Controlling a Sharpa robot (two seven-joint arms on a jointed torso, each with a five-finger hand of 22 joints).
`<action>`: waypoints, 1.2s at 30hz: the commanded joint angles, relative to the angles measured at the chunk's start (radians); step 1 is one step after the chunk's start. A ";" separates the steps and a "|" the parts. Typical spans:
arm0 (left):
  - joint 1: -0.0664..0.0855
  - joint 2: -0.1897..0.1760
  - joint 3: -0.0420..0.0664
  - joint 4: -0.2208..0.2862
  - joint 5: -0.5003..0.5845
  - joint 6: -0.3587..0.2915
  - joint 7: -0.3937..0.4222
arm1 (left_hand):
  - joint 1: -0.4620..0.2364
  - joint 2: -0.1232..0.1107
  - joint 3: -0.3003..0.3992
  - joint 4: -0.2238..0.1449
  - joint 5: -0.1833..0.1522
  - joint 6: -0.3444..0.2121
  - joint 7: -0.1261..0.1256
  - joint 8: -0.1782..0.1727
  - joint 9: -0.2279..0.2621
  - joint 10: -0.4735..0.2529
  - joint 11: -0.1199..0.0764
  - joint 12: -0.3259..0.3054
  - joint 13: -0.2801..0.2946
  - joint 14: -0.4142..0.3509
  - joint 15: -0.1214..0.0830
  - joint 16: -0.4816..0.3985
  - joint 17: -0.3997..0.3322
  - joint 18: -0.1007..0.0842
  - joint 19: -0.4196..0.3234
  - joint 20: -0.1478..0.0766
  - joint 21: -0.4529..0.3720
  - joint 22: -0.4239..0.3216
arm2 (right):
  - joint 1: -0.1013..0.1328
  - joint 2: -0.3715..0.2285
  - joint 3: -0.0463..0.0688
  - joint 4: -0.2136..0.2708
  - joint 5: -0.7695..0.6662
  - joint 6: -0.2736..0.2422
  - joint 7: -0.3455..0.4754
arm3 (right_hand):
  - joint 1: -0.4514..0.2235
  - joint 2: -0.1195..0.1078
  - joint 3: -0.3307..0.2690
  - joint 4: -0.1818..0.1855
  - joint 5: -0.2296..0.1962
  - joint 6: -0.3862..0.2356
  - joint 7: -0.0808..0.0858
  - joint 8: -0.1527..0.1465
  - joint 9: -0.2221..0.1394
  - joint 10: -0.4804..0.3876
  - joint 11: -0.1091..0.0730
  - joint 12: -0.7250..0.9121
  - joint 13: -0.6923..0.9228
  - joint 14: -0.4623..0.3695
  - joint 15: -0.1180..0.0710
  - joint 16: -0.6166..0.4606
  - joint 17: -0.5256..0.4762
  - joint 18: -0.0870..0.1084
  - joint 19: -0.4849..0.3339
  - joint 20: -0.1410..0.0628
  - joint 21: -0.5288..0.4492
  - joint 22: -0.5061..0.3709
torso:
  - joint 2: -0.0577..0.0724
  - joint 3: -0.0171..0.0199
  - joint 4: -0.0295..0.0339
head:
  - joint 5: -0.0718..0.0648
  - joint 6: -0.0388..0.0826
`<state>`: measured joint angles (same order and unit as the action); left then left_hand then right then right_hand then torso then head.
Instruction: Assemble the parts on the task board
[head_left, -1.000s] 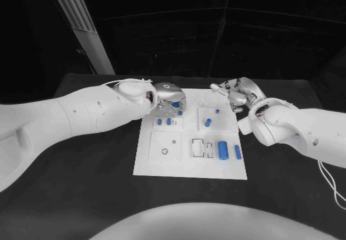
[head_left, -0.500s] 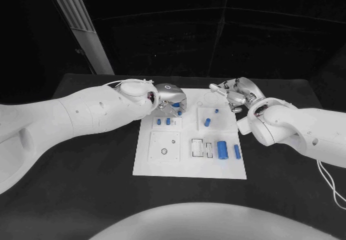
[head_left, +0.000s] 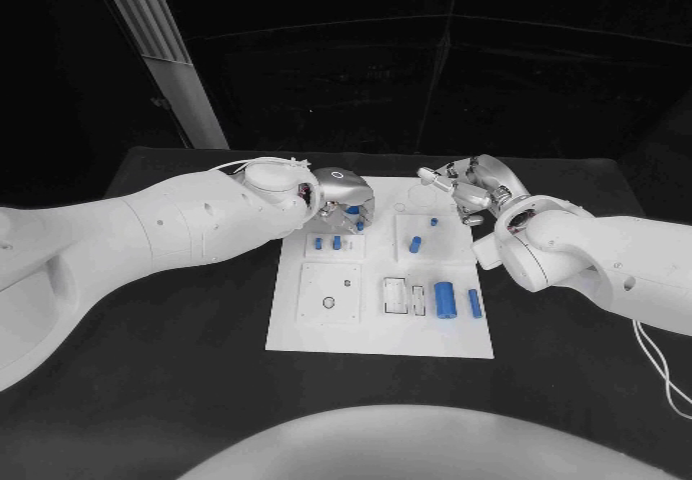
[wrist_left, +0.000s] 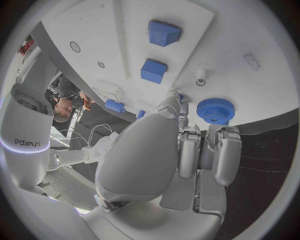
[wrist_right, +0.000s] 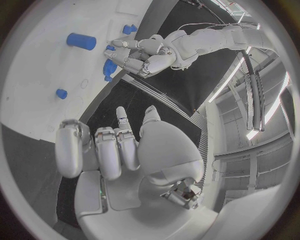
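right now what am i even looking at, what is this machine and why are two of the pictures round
It is a robot with two white arms ending in silver hands. The square picture looks down from its head: the left hand and right hand hover at the far edge of a white task board on a black table. The round pictures come from fisheye cameras at each wrist. Small blue parts lie on the board, including a blue gear by the left fingers. The left hand holds a small blue part; the right hand is empty.
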<state>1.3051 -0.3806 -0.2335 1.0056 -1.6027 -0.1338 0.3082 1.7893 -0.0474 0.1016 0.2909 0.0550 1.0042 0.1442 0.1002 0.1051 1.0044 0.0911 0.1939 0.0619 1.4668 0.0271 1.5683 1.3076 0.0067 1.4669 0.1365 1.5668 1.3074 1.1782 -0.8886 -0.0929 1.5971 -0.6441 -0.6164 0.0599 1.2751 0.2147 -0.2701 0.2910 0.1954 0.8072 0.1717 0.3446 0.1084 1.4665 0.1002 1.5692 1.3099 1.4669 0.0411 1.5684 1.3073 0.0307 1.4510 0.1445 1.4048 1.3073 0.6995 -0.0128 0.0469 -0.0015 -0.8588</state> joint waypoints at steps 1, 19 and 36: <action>0.000 0.002 0.000 -0.002 -0.014 0.032 -0.025 | 0.003 0.006 0.007 -0.002 -0.006 0.006 -0.001 -0.007 -0.001 0.007 -0.001 -0.004 0.000 0.104 0.004 0.003 0.263 -0.007 0.104 -0.006 0.004 0.263 | 0.002 0.001 0.001 0.001 0.003 0.008 0.001 | 0.011 0.000 -0.005 -0.001 0.000 0.003 -0.001 0.000 -0.001 0.104 -0.004 0.002 0.261 0.104 -0.009 0.002 0.263 0.017 0.004 -0.003 0.004 0.160 | 0.000 -0.0004 0.0002 | 0.000 0.000; -0.001 0.005 0.000 -0.006 -0.051 0.023 -0.046 | 0.004 0.001 0.011 -0.001 -0.006 0.002 0.000 -0.013 -0.005 0.005 -0.001 -0.011 -0.001 0.104 0.005 0.003 0.263 -0.007 0.104 -0.005 0.004 0.263 | 0.002 0.003 0.001 -0.001 0.003 0.011 0.000 | 0.011 0.000 -0.005 -0.001 0.000 0.003 -0.001 0.000 -0.001 0.104 -0.004 0.002 0.261 0.104 -0.009 0.002 0.263 0.017 0.004 -0.003 0.004 0.160 | 0.000 -0.0001 -0.0002 | 0.001 -0.001; -0.002 0.006 0.000 -0.008 -0.054 0.024 -0.050 | -0.005 0.010 0.019 0.001 -0.006 0.004 0.003 -0.017 -0.008 0.010 0.002 -0.014 0.000 0.104 0.008 0.003 0.263 -0.007 0.104 -0.003 0.004 0.263 | 0.001 0.004 0.001 -0.001 0.003 0.010 0.001 | 0.011 0.000 -0.005 -0.001 0.000 0.003 -0.001 0.000 -0.001 0.104 -0.004 0.002 0.261 0.104 -0.009 0.002 0.263 0.017 0.004 -0.003 0.004 0.160 | 0.000 0.0001 0.0006 | 0.001 -0.001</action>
<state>1.3072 -0.3747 -0.2304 1.0009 -1.6394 -0.1300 0.2893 1.7848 -0.0430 0.1151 0.2938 0.0551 1.0041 0.1441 0.0864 0.0981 1.0079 0.0947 0.1854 0.0624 1.4668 0.0271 1.5683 1.3076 0.0068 1.4669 0.1365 1.5668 1.3074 1.1782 -0.8847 -0.0929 1.5949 -0.6420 -0.6112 0.0567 1.2751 0.2147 -0.2701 0.2910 0.1954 0.8072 0.1717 0.3447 0.1086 1.4664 0.1002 1.5692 1.3099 1.4669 0.0411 1.5683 1.3073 0.0306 1.4511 0.1445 1.4048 1.3073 0.6995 -0.0128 0.0472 -0.0004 -0.8602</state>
